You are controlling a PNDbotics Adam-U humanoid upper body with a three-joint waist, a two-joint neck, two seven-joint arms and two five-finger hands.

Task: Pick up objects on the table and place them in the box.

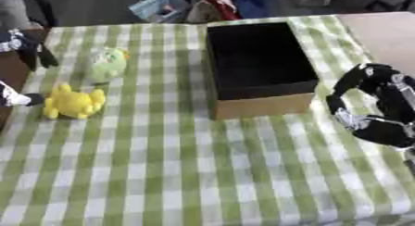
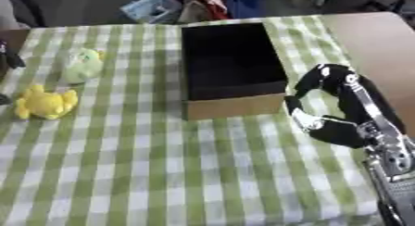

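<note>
A yellow plush toy (image 1: 73, 102) lies near the table's left edge, and a pale green plush toy (image 1: 108, 65) sits just behind it. The cardboard box (image 1: 263, 104) with a dark, empty inside stands at the middle back. My left hand (image 1: 18, 99) shows only at the left edge. Its fingers are spread, held well above the table to the left of the toys, touching neither. My right hand (image 2: 332, 123) hangs right of the box's front corner, fingers loosely bent, with nothing in it.
A green and white checked cloth (image 1: 186, 174) covers the table. A bare brown surface (image 2: 381, 49) lies past the cloth's right edge. Clutter, including a light blue item (image 1: 162, 7), sits on the floor beyond the far edge.
</note>
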